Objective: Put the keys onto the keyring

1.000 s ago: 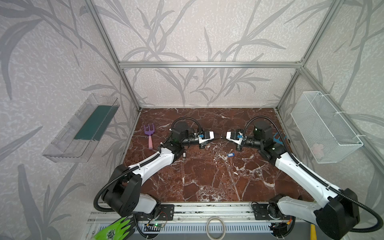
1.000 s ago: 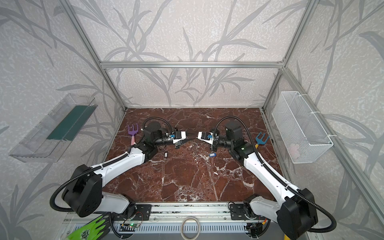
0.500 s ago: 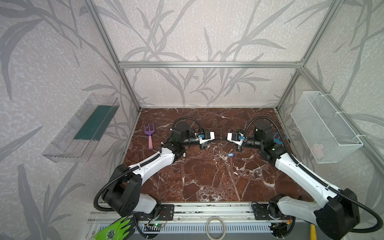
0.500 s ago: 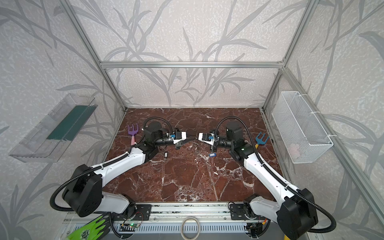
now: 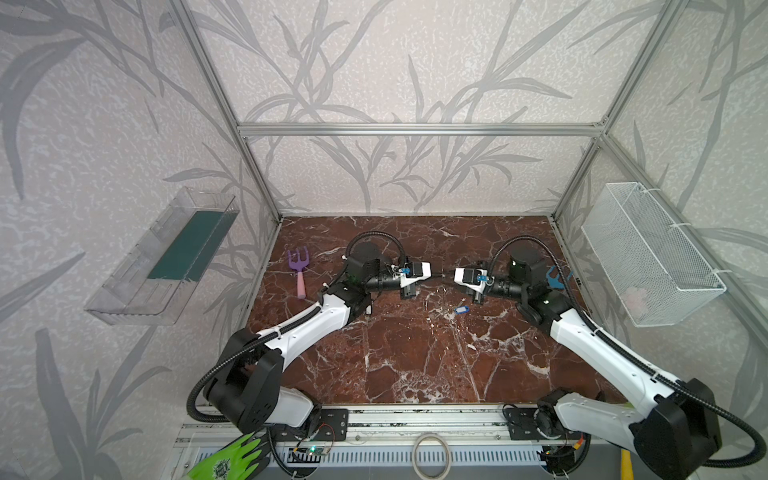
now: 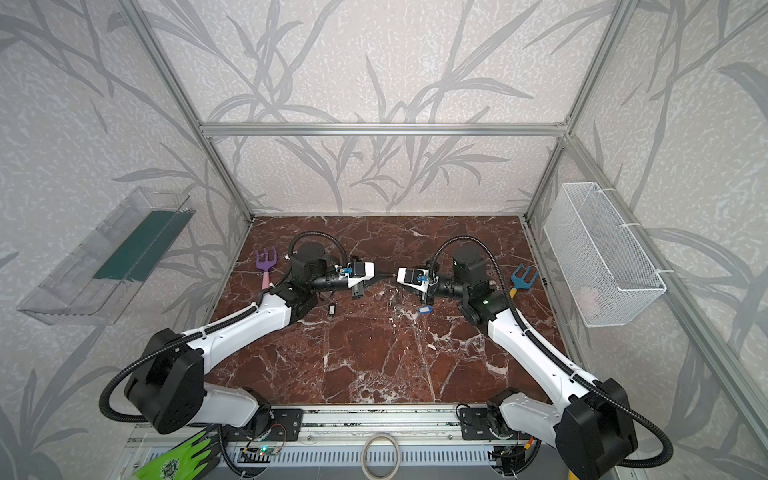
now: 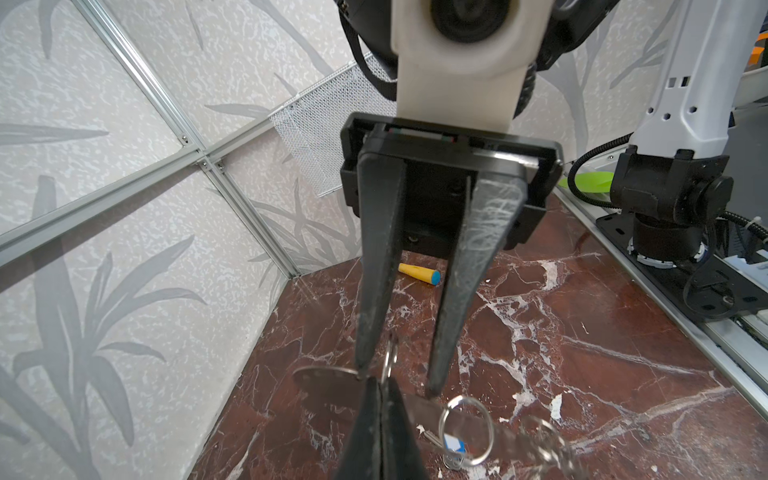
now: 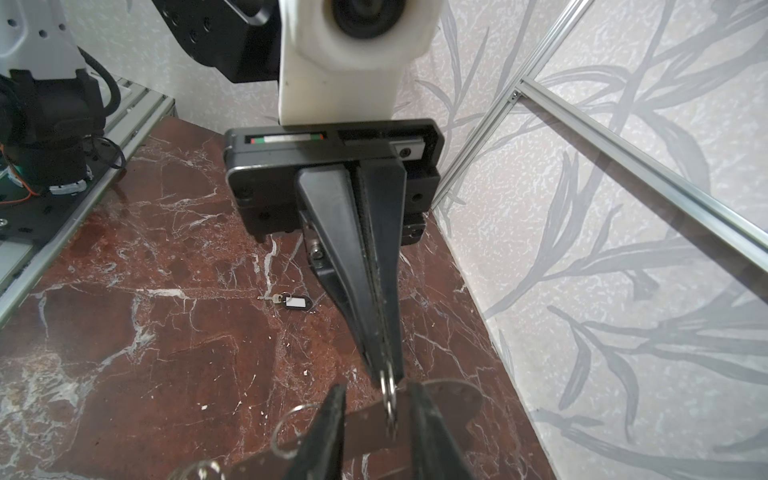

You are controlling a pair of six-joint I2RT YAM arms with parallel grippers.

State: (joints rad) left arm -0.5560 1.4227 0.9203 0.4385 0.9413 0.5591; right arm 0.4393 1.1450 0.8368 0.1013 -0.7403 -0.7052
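Left pincer pinches a small loop of the flat grey keyring.

Pale walls printed with grey leaves are closing the cell in on three sides, and aluminium bars are framing them. A red-brown marble floor with white veins is lying under soft, even light. A clear tray is hanging on the left wall and a white wire basket on the right. A metal rail is running along the front.
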